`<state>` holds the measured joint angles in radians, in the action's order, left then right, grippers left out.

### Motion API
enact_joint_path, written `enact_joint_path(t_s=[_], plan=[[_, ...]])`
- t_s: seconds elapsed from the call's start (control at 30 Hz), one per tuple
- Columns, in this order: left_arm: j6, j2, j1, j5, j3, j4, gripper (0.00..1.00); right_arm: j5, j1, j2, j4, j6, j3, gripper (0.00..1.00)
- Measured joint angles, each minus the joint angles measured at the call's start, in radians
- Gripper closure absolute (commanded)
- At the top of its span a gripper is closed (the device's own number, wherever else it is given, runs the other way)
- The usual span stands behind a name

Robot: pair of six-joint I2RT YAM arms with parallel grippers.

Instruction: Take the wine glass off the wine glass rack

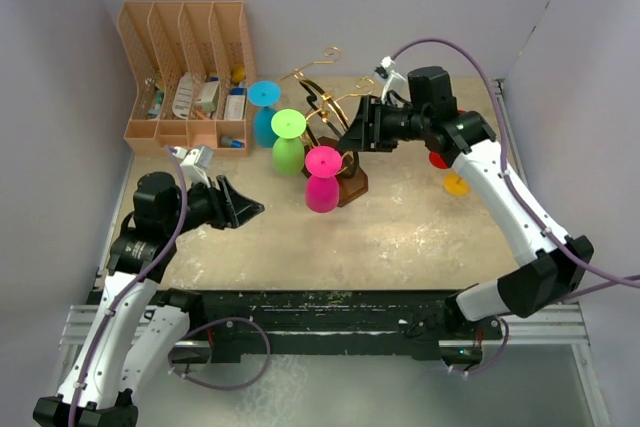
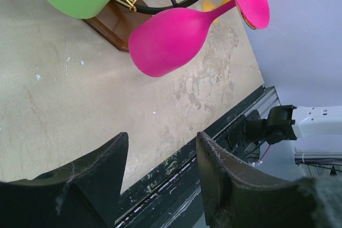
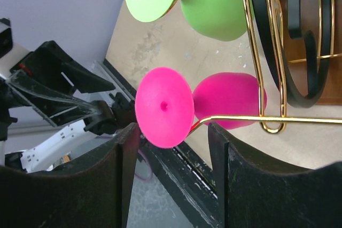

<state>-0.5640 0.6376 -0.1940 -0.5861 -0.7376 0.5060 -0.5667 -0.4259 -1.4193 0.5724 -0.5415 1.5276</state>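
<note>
The right gripper (image 3: 173,132) has its fingers apart and empty, with the foot of the pink glass (image 3: 164,108) just beyond them. That glass hangs bowl-down from a gold arm of the rack (image 1: 355,185), mid-table toward the far edge, beside the green glass (image 1: 288,142) and blue glass (image 1: 264,112). The left gripper (image 1: 250,209) is likewise apart and empty, near the left edge. The glass looks like light, stiff, smooth plastic, hardly fragile. I would grip the stem under the foot and slide it out along the wire.

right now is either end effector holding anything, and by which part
Nothing is held. The left end effector is open, short of the pink wine glass; the right end effector is open beside the wine glass rack, gripping nothing.
</note>
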Motion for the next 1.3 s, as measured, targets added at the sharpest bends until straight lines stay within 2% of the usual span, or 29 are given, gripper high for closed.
enact_joint_path(t_s=[0.27,0.83,1.3], plan=[[0.0,-0.002,0.0,0.0,0.0,0.0,0.43,0.031,-0.048,-0.085,0.006,0.022,0.059,0.44],[0.0,-0.002,0.0,0.0,0.0,0.0,0.43,0.082,-0.085,-0.137,0.029,0.046,0.089,0.49],[0.0,0.01,0.0,0.0,0.0,0.0,0.43,0.059,-0.106,-0.134,0.036,0.056,0.089,0.54]])
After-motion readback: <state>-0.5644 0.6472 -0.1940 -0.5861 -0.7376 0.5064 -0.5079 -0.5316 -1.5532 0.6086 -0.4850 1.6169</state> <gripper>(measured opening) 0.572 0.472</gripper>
